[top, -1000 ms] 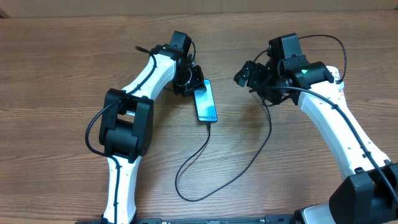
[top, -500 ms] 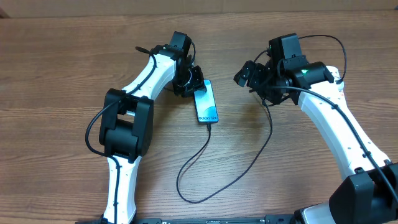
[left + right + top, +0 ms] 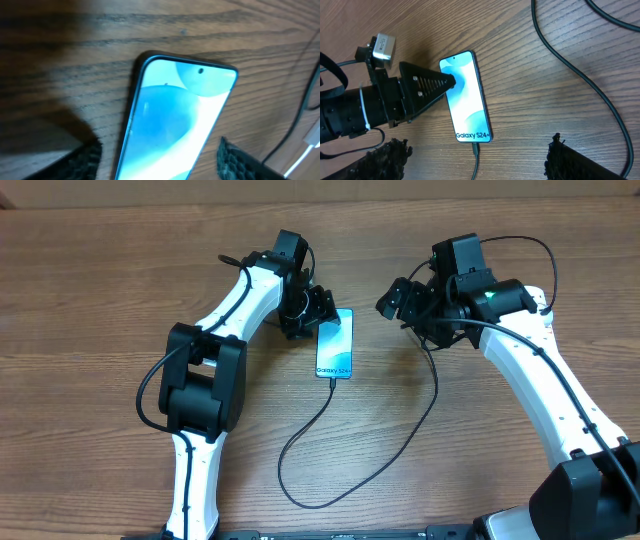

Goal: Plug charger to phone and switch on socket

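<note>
The phone lies flat on the wooden table, its blue screen up and showing "Galaxy S24+". The charger has its small tip plugged into the phone's bottom edge. From there its thin black cable loops toward the front and curves back up toward the right arm. My left gripper is open at the phone's top end, and its fingers stand apart from both phone edges. My right gripper hovers open to the phone's right, holding nothing. The socket is out of view.
The charger's black cable crosses the table right of the phone. The left arm's white links reach across the table's left half. The right arm fills the right side.
The left gripper's jaws have spread apart and let go of the phone. The phone has swung slightly, and now lies straighter on the table. The right arm has not moved.
</note>
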### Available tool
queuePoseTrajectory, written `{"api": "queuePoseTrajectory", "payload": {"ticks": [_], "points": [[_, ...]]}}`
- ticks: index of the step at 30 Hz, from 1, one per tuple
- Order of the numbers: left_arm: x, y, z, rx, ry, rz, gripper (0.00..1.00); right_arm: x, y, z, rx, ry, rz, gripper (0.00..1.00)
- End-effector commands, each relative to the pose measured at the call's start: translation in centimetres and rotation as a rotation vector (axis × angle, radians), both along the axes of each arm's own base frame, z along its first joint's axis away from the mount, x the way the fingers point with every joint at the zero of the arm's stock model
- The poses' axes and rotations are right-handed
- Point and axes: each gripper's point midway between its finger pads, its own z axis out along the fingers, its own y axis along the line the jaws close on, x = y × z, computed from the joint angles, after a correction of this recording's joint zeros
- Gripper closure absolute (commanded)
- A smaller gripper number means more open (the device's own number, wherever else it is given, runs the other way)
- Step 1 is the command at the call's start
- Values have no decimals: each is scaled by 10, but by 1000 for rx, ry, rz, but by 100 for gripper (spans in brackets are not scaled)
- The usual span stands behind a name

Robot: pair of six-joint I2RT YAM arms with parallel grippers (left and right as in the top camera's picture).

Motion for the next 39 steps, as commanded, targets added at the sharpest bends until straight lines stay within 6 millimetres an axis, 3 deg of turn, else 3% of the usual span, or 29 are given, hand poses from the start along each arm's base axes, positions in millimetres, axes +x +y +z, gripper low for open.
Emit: {"api": "queuePoseTrajectory", "payload": {"ticks": [1,3,7,10,14,15,19,24,28,32,39], "points": [[-5,7,-13,40,22,-3,9,1,1,12,5,-35,8,9],[-3,12,-12,45,20,7,0,0,1,12,4,-33,9,9],[5,31,-3,93,-2,29,0,0,0,12,-7,-39,27,9],[10,48,16,147,-53,2,0,0,0,12,-9,-39,25,9],[11,70,51,275,-132,-38,1,1,0,12,-7,-44,25,9],[10,77,60,320,-152,-45,0,1,0,12,-7,-45,25,0],[-1,98,108,468,-232,-64,0,1,0,12,-7,-45,25,0],[-26,113,169,579,-329,-58,0,1,0,12,-7,-44,25,0],[-46,113,203,564,-382,-57,0,1,0,12,-7,-44,25,0],[-57,116,214,559,-386,-56,0,1,0,12,-8,-42,25,0],[-57,117,213,561,-380,-57,0,-1,0,12,-18,-45,53,0]]}}
